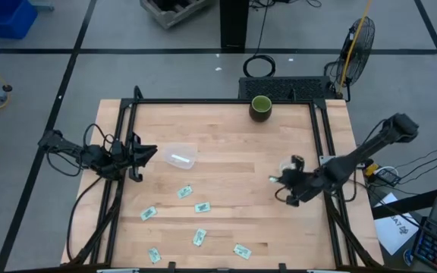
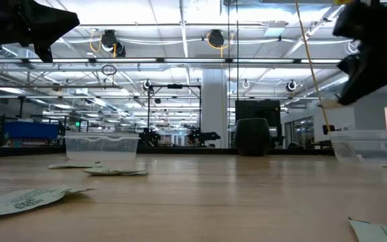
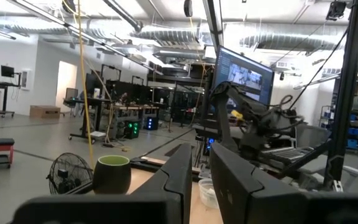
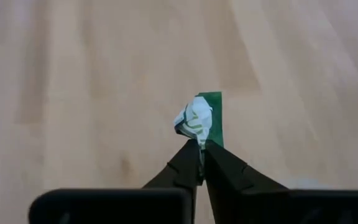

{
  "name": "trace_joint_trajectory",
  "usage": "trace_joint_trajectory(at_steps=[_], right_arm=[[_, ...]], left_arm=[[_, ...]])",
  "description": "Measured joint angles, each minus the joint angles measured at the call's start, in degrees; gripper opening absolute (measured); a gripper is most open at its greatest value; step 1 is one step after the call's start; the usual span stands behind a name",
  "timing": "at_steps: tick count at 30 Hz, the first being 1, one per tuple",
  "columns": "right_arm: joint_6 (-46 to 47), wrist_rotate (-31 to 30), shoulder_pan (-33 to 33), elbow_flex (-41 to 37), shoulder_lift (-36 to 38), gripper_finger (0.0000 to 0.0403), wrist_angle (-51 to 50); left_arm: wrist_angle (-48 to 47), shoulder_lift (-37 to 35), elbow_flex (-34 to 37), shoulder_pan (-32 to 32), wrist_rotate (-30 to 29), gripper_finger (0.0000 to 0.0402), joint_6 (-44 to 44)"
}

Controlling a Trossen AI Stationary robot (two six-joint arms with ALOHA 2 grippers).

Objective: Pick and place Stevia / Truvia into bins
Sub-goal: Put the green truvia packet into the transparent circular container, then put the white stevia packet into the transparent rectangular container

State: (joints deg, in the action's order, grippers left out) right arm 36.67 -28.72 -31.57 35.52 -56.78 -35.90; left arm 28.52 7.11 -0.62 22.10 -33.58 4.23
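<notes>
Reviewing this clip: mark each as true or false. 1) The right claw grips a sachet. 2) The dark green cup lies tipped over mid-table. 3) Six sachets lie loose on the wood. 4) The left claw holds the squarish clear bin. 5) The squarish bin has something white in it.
1) True: the right claw is shut on a crumpled green-and-white sachet, above bare wood.
2) False: the dark green cup stands upright at the table's far edge.
3) True: six loose sachets, among them one nearest the squarish bin.
4) False: the left claw is shut and empty, beside the squarish bin, apart from it.
5) True: a pale shape shows inside.
</notes>
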Motion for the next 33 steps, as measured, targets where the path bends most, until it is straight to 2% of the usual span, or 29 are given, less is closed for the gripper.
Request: trace_joint_trajectory(at_steps=[5,8,11,17,19,21,24,29,33], right_arm=[[15.4,-0.07,0.0,0.01,2.51,0.0007,-13.4],[20.08,0.01,0.0,0.01,2.56,0.0017,-16.75],[23.76,0.01,0.09,0.01,2.56,0.0045,-18.42],[28.47,-0.02,1.68,0.01,1.5,0.0126,-24.04],[27.11,-0.28,1.99,0.01,1.46,0.0151,-22.92],[24.74,-1.83,1.97,0.01,1.52,0.0173,-19.86],[17.71,-5.4,1.97,0.01,1.65,0.02,-13.49],[5.12,-9.23,1.97,0.01,1.62,0.0228,2.14],[-6.96,-10.66,1.97,0.01,1.62,0.0232,15.75]], left_arm=[[0.01,0.0,0.0,0.0,0.0,0.0063,0.0],[0.01,0.0,0.0,0.0,0.0,0.0063,0.0],[0.03,0.0,0.0,0.0,-0.01,0.0063,-0.01],[-0.04,0.0,0.0,0.0,0.18,0.0063,-2.14],[-0.49,0.0,0.0,-0.02,2.18,0.0063,-4.73],[-1.63,0.01,0.0,-0.01,6.86,0.0063,-5.44],[-1.85,1.58,0.0,0.03,11.13,0.0063,-5.46],[-1.38,7.73,0.0,0.0,6.01,0.0063,-6.34],[-0.96,12.82,-1.72,-0.02,1.02,0.0063,-7.36]])
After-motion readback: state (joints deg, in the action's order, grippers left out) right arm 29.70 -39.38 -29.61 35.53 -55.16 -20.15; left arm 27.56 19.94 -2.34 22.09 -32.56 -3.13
